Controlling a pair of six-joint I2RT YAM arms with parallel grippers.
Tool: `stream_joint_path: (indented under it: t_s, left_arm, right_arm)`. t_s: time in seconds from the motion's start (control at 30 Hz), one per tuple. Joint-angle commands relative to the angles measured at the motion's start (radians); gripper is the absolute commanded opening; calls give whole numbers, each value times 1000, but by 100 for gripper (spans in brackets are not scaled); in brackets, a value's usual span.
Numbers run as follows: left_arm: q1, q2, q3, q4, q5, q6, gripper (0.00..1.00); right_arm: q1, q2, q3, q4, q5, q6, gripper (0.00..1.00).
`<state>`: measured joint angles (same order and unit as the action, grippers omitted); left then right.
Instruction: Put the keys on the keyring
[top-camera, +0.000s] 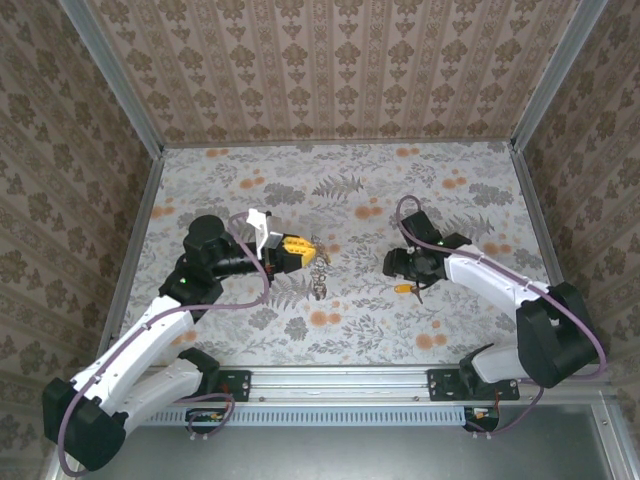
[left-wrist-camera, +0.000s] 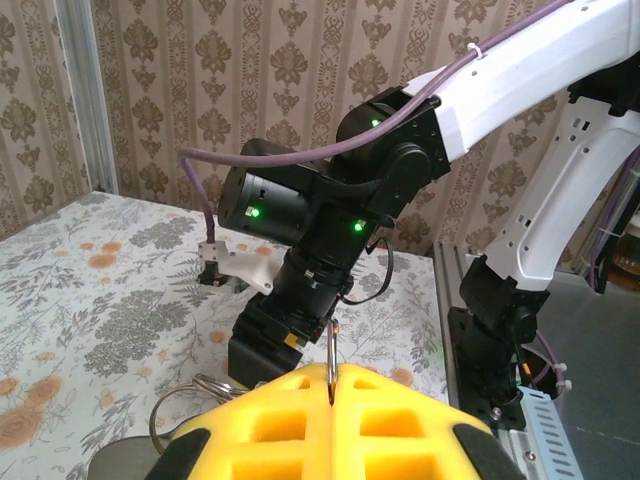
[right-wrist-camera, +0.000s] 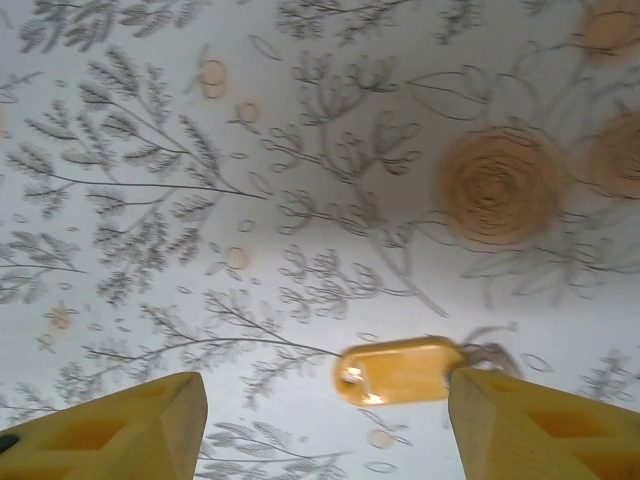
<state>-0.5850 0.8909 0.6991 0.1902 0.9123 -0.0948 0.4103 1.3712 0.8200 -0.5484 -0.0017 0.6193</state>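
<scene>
Two grippers working | left gripper (left-wrist-camera: 330, 388) pinched tight on keyring (left-wrist-camera: 329, 345), loops dangling at its 5 o'clock, likely steadied as a threading target | right gripper (right-wrist-camera: 325, 425) wide, straddling key (right-wrist-camera: 398, 371) flat on table (right-wrist-camera: 300, 150), apparently lining up a pick

Wide bare table (top-camera: 350, 190) beyond both arms; keyring (top-camera: 319, 280) and key (top-camera: 403, 288) are between them.

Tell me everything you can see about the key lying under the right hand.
The key has a glossy yellow-orange plastic head, oblong with rounded corners; a greyish metal part at one end is partly hidden. It lies flat on the floral tabletop between the right hand's open yellow fingers, close to one of them; whether they touch is unclear.
</scene>
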Motion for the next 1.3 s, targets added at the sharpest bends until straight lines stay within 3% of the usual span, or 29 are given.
stream_joint_path:
  t_s: [0.0, 0.53, 0.87, 1.27]
  left_arm:
    - [-18, -4, 12, -14, 1, 13, 0]
    - [-29, -15, 20, -60, -29, 50, 0]
    - [-30, -17, 19, -57, -29, 51, 0]
    - [-35, -17, 19, -61, -31, 56, 0]
  right_arm:
    - [-34, -38, -39, -85, 36, -69, 65]
    - [-129, 14, -95, 6, -99, -79, 44]
    - [-139, 60, -129, 49, -107, -75, 41]
    - [-139, 65, -126, 63, -109, -80, 26]
